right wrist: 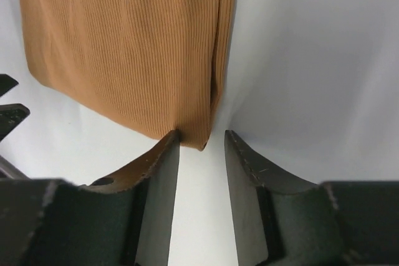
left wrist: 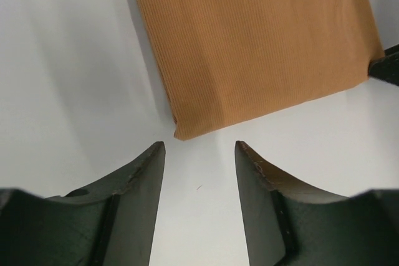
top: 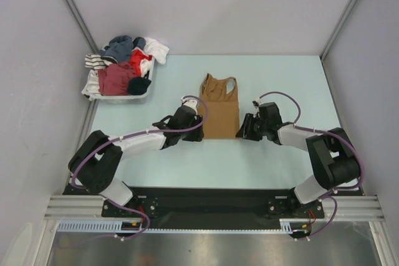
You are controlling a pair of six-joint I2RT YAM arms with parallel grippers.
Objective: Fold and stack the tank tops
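While parted halfway and holding nothing, flanked tan tank top (top: 220,109) flat on counter (top: 287,79): one hem corner just ahead of left gripper (left wrist: 199,147), other at tips of right gripper (right wrist: 202,135); judged soft, light, limp, best pinched at those corners

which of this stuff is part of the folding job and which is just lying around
Job: tan tank top; left gripper and right gripper, open at its near corners.
Lying about: basket; maroon garment, maybe a top; blue garment; striped garment.

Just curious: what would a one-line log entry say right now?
tan tank top: on table | left gripper: open at hem corner | right gripper: open at other corner
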